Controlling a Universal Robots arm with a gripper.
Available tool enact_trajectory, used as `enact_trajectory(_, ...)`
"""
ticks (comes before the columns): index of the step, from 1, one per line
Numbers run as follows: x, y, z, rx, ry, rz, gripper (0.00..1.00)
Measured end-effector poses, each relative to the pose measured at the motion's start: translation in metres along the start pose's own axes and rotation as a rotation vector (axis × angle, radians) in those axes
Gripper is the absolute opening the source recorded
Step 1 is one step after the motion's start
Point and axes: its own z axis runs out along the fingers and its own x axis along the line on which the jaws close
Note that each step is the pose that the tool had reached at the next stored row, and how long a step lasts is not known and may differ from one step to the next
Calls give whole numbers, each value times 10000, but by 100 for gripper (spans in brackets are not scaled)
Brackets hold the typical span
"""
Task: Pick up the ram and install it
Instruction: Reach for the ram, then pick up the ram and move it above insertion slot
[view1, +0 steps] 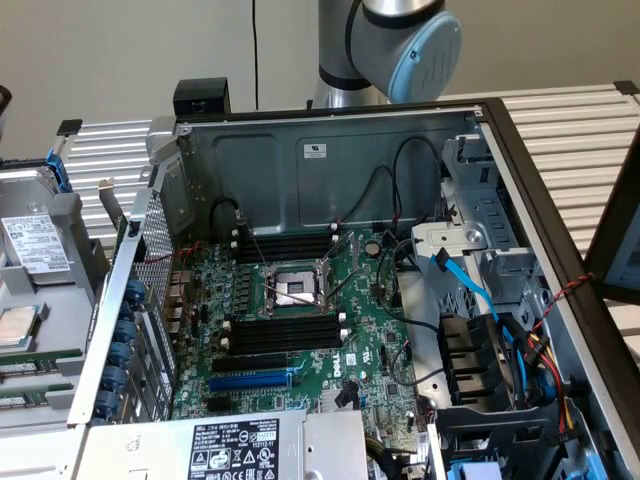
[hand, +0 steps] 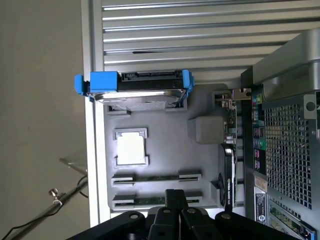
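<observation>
Green ram (hand: 145, 201) sits in a groove of the grey tray (hand: 165, 145), with a second stick (hand: 156, 176) in the groove just beside it. The pincer (hand: 175, 194) hangs over the ram near one end, jaws together and gripping nothing. A computer case (hand: 285, 125) stands beside the tray.

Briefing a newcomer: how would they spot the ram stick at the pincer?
Beside the computer case sits a grey tray with a blue-bracketed hard drive and a square processor. Past the processor lies one thin green stick, then its twin, the ram, right at the pincer.
</observation>
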Motion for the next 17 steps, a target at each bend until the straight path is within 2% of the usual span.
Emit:
enact_trajectory(8, 0, 0, 0, 0, 7, -206, 10)
enact_trajectory(17, 0, 0, 1, -6, 63, -1821, 10)
